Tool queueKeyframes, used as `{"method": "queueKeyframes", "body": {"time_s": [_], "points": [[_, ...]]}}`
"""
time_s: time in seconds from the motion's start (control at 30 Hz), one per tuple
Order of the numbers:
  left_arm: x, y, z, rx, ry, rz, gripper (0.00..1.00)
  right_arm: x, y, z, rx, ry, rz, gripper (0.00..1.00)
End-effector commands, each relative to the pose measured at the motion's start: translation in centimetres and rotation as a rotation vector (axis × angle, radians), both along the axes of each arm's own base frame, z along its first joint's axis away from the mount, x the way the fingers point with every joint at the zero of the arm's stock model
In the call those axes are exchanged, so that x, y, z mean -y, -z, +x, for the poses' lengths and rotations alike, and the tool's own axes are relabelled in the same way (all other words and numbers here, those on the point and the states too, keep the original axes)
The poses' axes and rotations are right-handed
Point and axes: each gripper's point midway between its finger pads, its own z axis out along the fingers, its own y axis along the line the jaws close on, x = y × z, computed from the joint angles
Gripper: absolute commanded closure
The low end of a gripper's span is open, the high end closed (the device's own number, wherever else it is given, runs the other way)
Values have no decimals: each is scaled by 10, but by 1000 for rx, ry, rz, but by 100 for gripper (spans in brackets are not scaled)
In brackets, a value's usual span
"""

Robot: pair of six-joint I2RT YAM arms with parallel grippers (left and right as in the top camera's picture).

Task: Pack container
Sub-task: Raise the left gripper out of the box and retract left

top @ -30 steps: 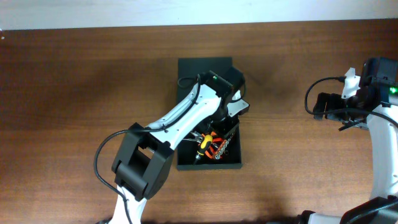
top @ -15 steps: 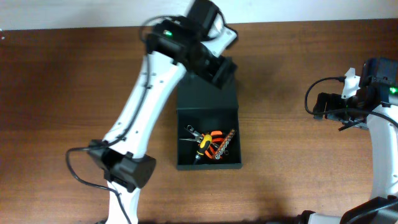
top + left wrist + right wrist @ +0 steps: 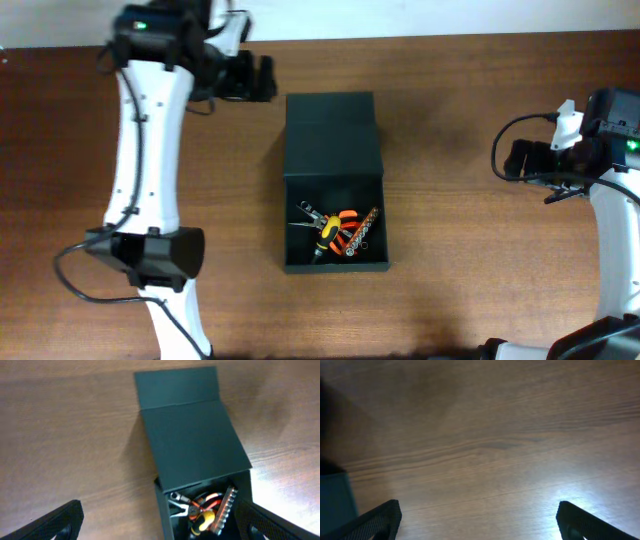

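Brown wood-grain table (image 3: 450, 200), glare patches, pale wall (image 3: 400, 18) behind. Container (image 3: 336, 266) mid-table, lid (image 3: 333, 140) open on the far side, tools (image 3: 338, 232) piled at the near end. Left gripper (image 3: 268, 78) spread wide, empty, off the far-left corner. Right gripper (image 3: 510, 160) spread wide over bare wood, well apart. Risks: pushing the flap probably slides the box on slick wood; the leaning bit rail may block closing.

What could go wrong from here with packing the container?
The lid is open; the left end effector and right end effector hang open, away from the container, so pushing the flap could slide the box. The loosely piled tools, especially the bit strip by the wall, might jam the lid.
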Motion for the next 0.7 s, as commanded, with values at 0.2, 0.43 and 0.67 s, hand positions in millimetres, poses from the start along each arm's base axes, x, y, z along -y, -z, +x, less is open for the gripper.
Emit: {"method": "queueKeyframes", "body": {"time_s": [0.2, 0.43, 0.67], "points": [[-28, 8, 9, -14, -85, -5, 11, -41, -25, 36, 204, -104, 245, 1], [-35, 57, 26, -63, -138, 33, 98, -51, -1, 59, 195, -143, 321, 45], [-65, 140, 9, -250, -437, 149, 98, -78, 90, 69, -50, -50, 505, 96]]}}
